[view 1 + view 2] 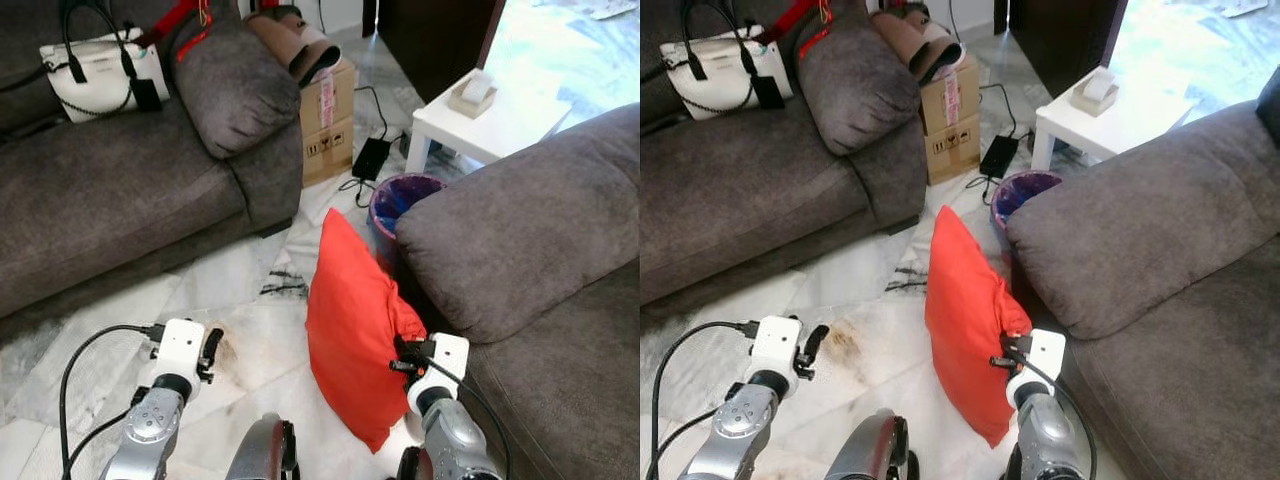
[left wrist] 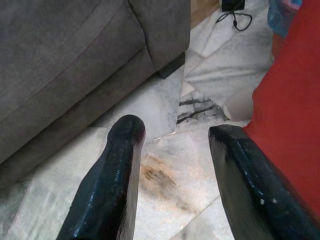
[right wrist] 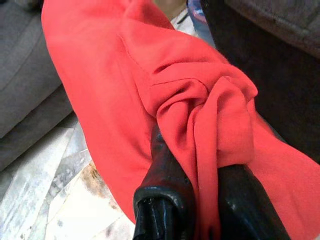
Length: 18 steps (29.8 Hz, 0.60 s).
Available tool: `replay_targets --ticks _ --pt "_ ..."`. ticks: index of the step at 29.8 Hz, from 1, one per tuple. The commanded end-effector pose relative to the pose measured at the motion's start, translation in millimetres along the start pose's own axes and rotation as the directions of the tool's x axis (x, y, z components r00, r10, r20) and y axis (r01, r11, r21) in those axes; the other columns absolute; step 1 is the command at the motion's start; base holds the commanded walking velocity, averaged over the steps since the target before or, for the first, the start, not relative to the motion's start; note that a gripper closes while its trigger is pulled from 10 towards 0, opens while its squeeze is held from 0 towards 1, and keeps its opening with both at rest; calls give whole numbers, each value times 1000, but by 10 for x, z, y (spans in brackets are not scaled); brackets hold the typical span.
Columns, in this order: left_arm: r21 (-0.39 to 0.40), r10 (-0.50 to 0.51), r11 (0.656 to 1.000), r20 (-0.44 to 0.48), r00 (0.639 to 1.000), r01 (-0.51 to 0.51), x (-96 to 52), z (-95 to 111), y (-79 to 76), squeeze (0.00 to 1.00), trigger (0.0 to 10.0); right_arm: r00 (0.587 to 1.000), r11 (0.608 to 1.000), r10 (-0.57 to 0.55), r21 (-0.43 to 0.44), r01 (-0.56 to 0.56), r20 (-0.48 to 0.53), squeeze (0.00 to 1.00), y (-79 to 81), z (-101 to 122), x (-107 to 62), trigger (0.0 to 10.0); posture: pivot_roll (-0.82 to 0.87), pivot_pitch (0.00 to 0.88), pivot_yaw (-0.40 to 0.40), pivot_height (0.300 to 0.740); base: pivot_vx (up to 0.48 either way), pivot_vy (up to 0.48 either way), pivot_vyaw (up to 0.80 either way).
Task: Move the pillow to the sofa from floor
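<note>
A red pillow (image 1: 350, 320) hangs from my right gripper over the marble floor, in front of the grey sofa (image 1: 530, 240) on the right. My right gripper (image 1: 408, 352) is shut on a bunched fold of the pillow's (image 3: 150, 85) right edge; the fabric is pinched between the black fingers (image 3: 165, 175). My left gripper (image 1: 208, 352) is high over the floor to the left of the pillow, apart from it. Its fingers (image 2: 112, 175) are open with nothing between them, and the pillow (image 2: 290, 115) is well to the right of them.
A second grey sofa (image 1: 110, 190) at the left carries a white handbag (image 1: 100, 72). Behind the pillow are a purple waste bin (image 1: 400, 200), a cardboard box (image 1: 328, 120), a black power adapter with cables (image 1: 371, 157) and a white side table (image 1: 490, 120).
</note>
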<state>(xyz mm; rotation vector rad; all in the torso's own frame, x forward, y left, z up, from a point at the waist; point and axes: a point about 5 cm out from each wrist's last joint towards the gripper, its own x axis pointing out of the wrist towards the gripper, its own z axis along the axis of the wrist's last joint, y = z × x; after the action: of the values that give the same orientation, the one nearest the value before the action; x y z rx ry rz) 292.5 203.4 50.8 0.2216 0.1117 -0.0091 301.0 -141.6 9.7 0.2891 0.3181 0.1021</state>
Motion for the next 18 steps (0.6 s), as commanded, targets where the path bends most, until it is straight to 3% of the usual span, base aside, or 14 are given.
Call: replay_targets --ticks 1,4,5,11,18 --pt "-1 23 1000 -34 999 -23 -40 -96 48 0 10000 1000 1000 -3 5 3 -4 0 19 -57 -26 0 220 128 81 641 0 0 0" --pt "-2 24 1000 -35 999 -24 -37 -99 43 0 10000 1000 1000 -18 8 18 -2 0 7 -51 -25 0 221 127 82 641 0 0 0" --pt "-3 25 1000 -35 999 -25 -30 -104 37 0 10000 999 999 -35 39 35 5 0 -13 -22 -12 10000 217 128 81 641 0 0 0" --pt "-14 40 999 -23 999 -40 7 -81 45 0 10000 998 996 21 81 -25 55 0 47 145 71 10000 193 149 77 641 0 0 0" --pt "-9 39 999 -34 999 -39 8 -117 61 0 10000 999 997 -6 78 2 54 0 27 176 85 10000 183 150 92 686 0 0 0"
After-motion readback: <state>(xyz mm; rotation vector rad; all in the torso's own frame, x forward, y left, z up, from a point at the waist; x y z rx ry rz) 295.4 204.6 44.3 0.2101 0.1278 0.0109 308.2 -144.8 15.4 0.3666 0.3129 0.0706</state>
